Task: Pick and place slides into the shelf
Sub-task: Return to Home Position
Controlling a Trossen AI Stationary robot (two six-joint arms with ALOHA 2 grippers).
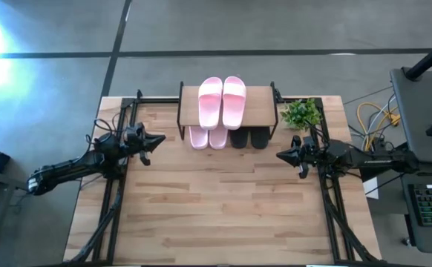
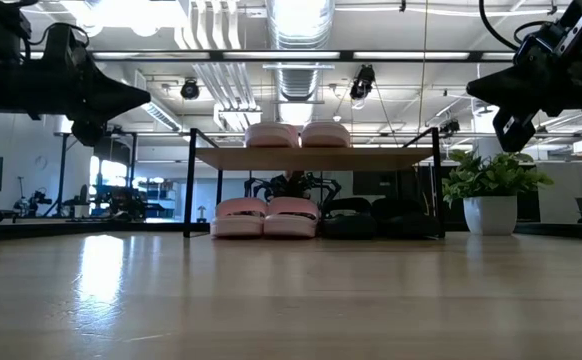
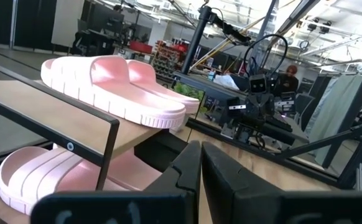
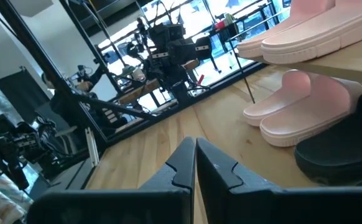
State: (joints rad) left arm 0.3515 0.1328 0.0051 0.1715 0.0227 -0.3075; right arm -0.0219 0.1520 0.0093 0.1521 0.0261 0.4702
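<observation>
The shelf [image 1: 260, 113] stands at the table's far middle. Two pink slides [image 1: 221, 100] lie side by side on its plank top. Under the plank, on the table, rest two more pink slides [image 1: 208, 138] and two black slides [image 1: 249, 138]; the low view shows the pink pair [image 2: 265, 217] and the black pair [image 2: 376, 217] beneath. My left gripper [image 1: 160, 139] hovers shut, empty, left of the shelf above the table. My right gripper [image 1: 281, 155] hovers shut, empty, right of the shelf.
A small potted plant [image 1: 300, 113] in a white pot stands right of the shelf near the right arm. Black frame rails [image 1: 116, 200] run along both table sides. The wide near part of the wooden table [image 1: 216, 215] lies bare between the arms.
</observation>
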